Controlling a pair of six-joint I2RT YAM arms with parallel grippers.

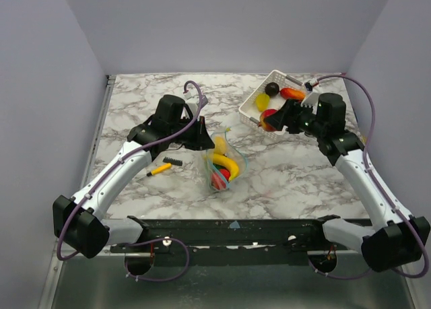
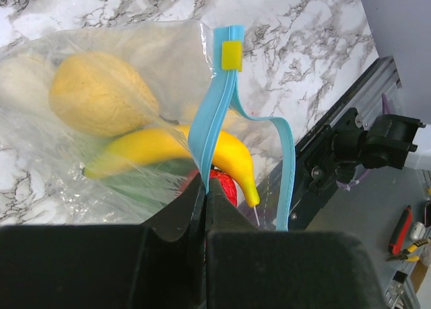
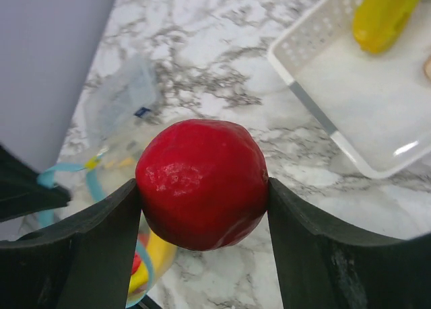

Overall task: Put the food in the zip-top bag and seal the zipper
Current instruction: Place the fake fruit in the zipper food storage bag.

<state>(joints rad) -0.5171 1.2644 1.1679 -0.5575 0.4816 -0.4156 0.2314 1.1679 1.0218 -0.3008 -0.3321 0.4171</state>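
Note:
The clear zip-top bag [image 1: 222,162] lies mid-table with a yellow banana [image 2: 168,147], a pale yellow fruit [image 2: 101,93] and a red piece [image 2: 225,184] inside. My left gripper [image 1: 204,135] is shut on the light blue zipper [image 2: 210,120] at the bag's mouth, just below its yellow slider [image 2: 231,56]. My right gripper [image 3: 203,186] is shut on a round red fruit [image 3: 202,181] and holds it above the marble between the basket and the bag [image 3: 114,154]. In the top view this fruit [image 1: 269,116] hangs at the basket's near-left edge.
The white basket [image 1: 256,90] at the back right holds a dark purple piece [image 1: 271,88], an orange one [image 1: 291,93] and a yellow one [image 1: 262,101]. A yellow-and-black pen-like tool [image 1: 161,167] lies left of the bag. A small clear packet [image 3: 124,97] lies beyond the bag.

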